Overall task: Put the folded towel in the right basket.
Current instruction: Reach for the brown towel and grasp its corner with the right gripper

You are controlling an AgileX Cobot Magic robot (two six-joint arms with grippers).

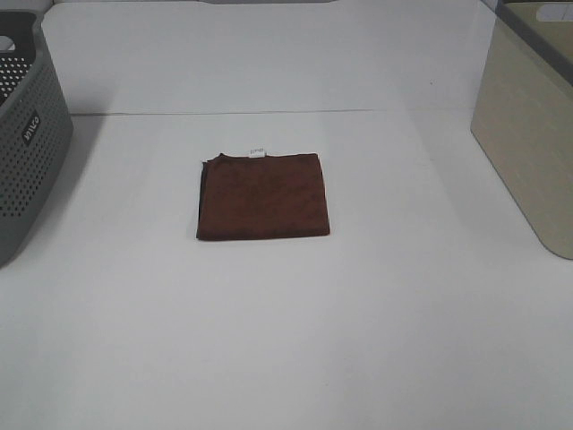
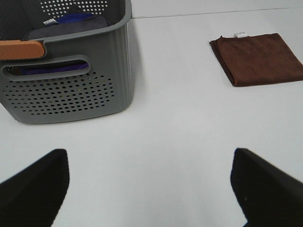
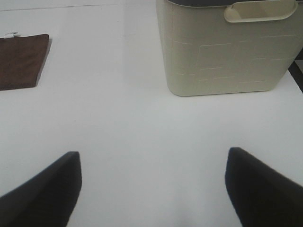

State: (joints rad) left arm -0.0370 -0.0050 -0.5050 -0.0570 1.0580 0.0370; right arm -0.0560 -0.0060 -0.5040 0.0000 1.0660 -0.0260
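From the left we see a grey basket (image 1: pixel 27 161), then the folded brown towel (image 1: pixel 262 195) flat at mid-table, then the beige right basket (image 1: pixel 528 134) (inside hidden, cut off by the frame). The left gripper (image 2: pixel 151 189) and right gripper (image 3: pixel 151 187) both gape wide and empty. The towel lies between them, well apart from each, and we cannot tell which is nearer.

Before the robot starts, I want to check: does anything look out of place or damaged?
Nothing stands out. The towel lies flat and neatly folded on the table; its white tag shows at one edge.
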